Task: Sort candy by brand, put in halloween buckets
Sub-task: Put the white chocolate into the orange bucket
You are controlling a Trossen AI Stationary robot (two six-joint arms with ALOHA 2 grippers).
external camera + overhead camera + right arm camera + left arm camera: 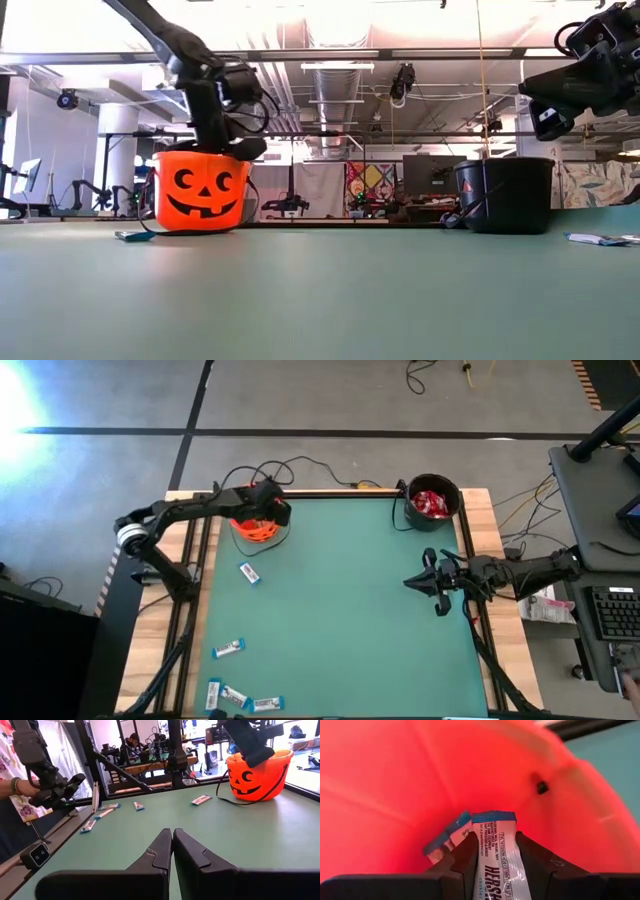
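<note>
A light blue-and-white bar (495, 855) is seen closest of all in the left wrist view, pinched upright between the two dark fingers (540, 865) of the left gripper (262, 510), which is lowered into the mouth of the orange bucket (200, 190) at the far left of the green table (340, 610). A second blue-and-white piece (447, 837) appears to lie inside the bucket just beyond the fingers, though only its end can be made out. The black bucket (433, 502) stands at the far right corner, with red packets (430, 503) heaped inside it. The right gripper (432, 582) is held above the table's right side, well apart from both buckets, its fingers (162, 855) pressed together with nothing between them. More blue-and-white bars are left on the mat: one (249, 572) near the orange bucket, one (229, 650) farther toward the near edge, and a small cluster (238, 698) at the near left corner.
</note>
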